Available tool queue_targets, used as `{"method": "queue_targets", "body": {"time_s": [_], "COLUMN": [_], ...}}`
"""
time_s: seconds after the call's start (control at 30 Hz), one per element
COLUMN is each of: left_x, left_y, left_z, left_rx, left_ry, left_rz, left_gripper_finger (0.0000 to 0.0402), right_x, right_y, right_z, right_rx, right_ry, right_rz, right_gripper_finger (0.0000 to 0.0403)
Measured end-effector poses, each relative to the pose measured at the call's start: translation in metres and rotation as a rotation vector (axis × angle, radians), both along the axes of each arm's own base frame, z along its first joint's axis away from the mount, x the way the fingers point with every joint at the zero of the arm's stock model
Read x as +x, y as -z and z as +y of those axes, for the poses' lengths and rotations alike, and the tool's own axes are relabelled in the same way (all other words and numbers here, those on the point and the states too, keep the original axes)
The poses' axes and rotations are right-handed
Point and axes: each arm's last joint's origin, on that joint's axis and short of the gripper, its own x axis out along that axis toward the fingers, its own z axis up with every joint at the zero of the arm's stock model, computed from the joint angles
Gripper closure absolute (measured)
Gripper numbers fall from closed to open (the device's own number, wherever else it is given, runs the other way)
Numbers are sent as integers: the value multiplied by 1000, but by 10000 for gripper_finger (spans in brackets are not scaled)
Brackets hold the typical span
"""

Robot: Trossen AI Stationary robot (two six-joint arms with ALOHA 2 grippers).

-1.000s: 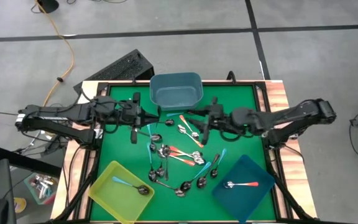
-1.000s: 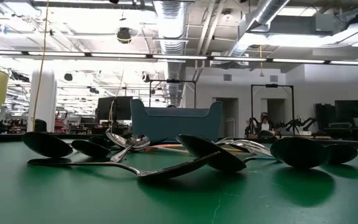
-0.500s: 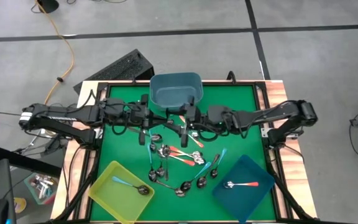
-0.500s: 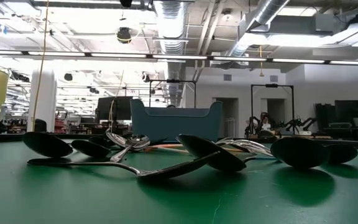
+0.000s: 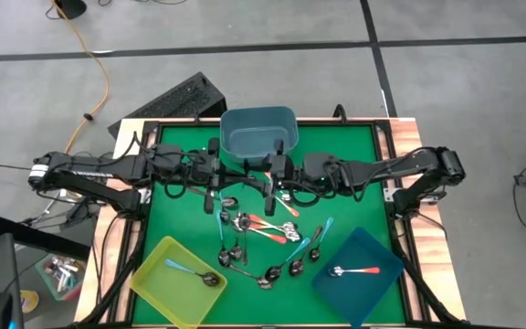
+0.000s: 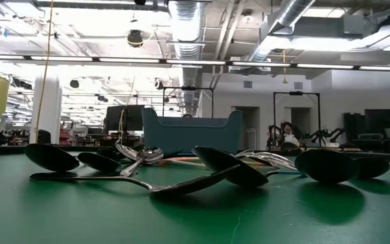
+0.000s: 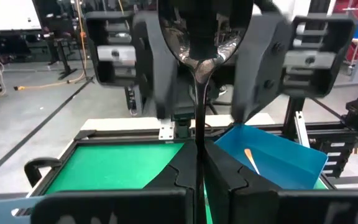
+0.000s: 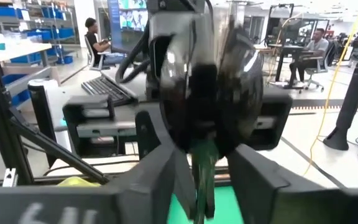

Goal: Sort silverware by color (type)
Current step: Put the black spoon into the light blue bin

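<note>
Handover in progress, mid-air over the table (image 5: pixel 354 155), just in front of the grey-blue bin (image 5: pixel 258 132). Left gripper (image 7: pixel 197 165) jaws clamped on dark spoon (image 7: pixel 199 74); right gripper (image 5: pixel 270 175) jaws apart round its handle, just below the bowl. Next: right closes, left lets go.

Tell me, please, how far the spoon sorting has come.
Done: one teal-handled spoon lies in the yellow bin, and one orange-handled spoon in the dark blue bin. In hand: the left gripper is shut on the handle of a dark metal spoon, and the open right gripper flanks it just below the bowl. Left: the pile of mixed spoons on the green mat, so most of the job.
</note>
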Motion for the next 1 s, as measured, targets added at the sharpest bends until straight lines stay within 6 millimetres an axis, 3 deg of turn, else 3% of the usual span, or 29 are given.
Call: {"method": "queue_targets", "body": {"time_s": [0.27, 0.5, 0.7, 1.0], "left_x": [0, 0, -4, -14], "left_y": [-1, 0, 4, 14], "left_z": [0, 1, 5, 11], "left_rx": [7, -8, -56, -61], "left_ry": [0, -42, -174, -396], "left_rz": [-9, -3, 46, 170], "left_gripper_finger": [401, 390, 343, 285], "right_x": [0, 0, 1, 1], "right_y": [0, 2, 3, 4], "right_z": [-1, -1, -10, -56], "right_rx": [-13, -15, -6, 43], "right_ry": [0, 3, 33, 156], "right_rz": [6, 21, 28, 27], "right_gripper_finger": [387, 389, 392, 392]}}
